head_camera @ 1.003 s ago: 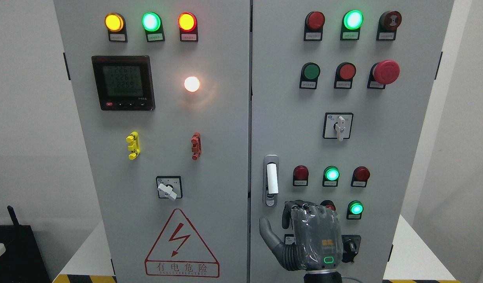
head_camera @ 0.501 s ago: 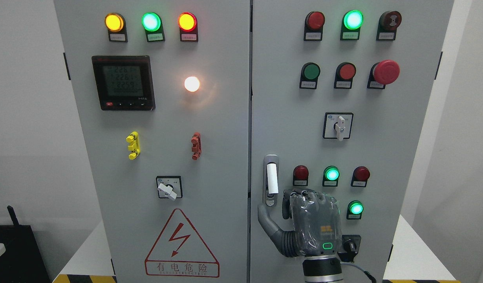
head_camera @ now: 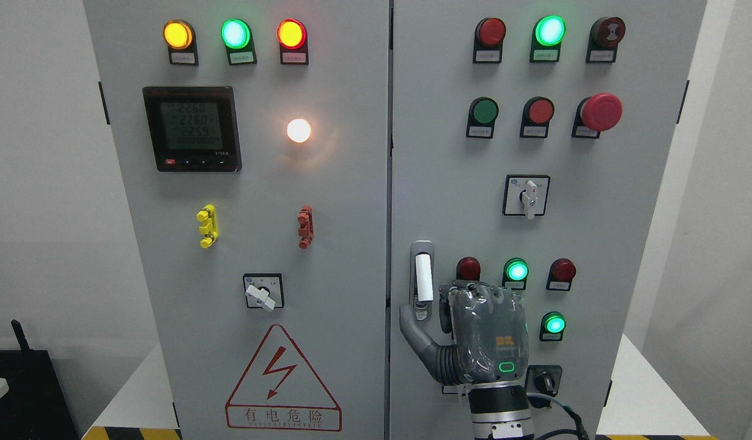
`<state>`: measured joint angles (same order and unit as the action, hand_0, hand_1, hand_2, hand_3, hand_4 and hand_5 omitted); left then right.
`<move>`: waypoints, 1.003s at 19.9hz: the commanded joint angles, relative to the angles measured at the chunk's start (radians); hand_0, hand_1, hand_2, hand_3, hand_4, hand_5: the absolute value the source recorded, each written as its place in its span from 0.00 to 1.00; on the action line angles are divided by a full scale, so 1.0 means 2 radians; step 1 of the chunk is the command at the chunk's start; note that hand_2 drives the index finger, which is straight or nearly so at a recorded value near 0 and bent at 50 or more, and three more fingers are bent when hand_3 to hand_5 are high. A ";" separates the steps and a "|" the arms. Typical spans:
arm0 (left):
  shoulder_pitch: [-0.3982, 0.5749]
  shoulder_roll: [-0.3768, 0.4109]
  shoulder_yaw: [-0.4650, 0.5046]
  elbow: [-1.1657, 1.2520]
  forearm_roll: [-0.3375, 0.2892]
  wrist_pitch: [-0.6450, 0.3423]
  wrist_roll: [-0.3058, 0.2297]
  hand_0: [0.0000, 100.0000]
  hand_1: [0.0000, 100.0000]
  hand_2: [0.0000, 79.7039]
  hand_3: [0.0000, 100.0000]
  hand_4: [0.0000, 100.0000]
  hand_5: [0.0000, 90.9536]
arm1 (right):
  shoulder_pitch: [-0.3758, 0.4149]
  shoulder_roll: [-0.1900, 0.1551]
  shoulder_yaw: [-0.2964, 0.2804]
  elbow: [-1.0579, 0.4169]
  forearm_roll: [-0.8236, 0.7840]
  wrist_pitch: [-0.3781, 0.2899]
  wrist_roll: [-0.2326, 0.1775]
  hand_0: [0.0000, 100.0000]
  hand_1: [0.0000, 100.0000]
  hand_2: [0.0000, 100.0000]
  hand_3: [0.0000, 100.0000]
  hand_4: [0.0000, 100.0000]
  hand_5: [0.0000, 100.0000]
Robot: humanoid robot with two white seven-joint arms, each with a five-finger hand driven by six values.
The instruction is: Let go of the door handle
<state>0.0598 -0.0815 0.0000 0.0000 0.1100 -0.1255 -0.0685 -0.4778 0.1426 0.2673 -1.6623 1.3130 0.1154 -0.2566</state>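
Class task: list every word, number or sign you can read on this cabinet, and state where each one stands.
"有电危险": in the red warning triangle with its lightning bolt, on the left door.
"2260", "2260", "2259": roughly, on the black meter; digits are faint.
Latin line under the Chinese words: too small to read.
Label plates under the lamps and buttons: too blurred to read.

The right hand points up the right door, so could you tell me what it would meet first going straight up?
Probably the red lamp just above the right hand; depth from the door is unclear.

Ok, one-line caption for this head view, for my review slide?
Right hand raised beside the white door handle on the right cabinet door, not gripping it.
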 commanded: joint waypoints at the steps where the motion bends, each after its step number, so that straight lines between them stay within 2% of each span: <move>1: 0.000 0.000 -0.006 -0.008 0.000 0.000 0.000 0.12 0.39 0.00 0.00 0.00 0.00 | -0.003 0.000 -0.001 0.013 0.000 0.001 0.000 0.29 0.38 1.00 1.00 1.00 0.98; 5: 0.000 0.000 -0.006 -0.008 0.000 0.000 0.000 0.12 0.39 0.00 0.00 0.00 0.00 | -0.005 0.000 -0.001 0.014 0.000 0.004 -0.001 0.29 0.39 1.00 1.00 1.00 0.98; 9: 0.000 0.000 -0.006 -0.008 0.000 0.000 0.000 0.12 0.39 0.00 0.00 0.00 0.00 | -0.005 0.000 -0.002 0.013 0.000 0.005 -0.001 0.37 0.41 1.00 1.00 1.00 0.98; 15: 0.000 0.000 -0.006 -0.008 -0.001 0.000 0.000 0.12 0.39 0.00 0.00 0.00 0.00 | -0.003 0.002 -0.002 0.013 0.000 0.010 -0.001 0.43 0.41 1.00 1.00 1.00 0.98; 20: 0.000 0.000 -0.006 -0.008 0.000 0.000 0.000 0.12 0.39 0.00 0.00 0.00 0.00 | -0.003 0.002 -0.016 0.012 -0.001 0.009 -0.004 0.46 0.42 1.00 1.00 1.00 0.98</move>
<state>0.0598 -0.0814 0.0000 0.0000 0.1102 -0.1255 -0.0686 -0.4858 0.1442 0.2589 -1.6406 1.3130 0.1343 -0.2596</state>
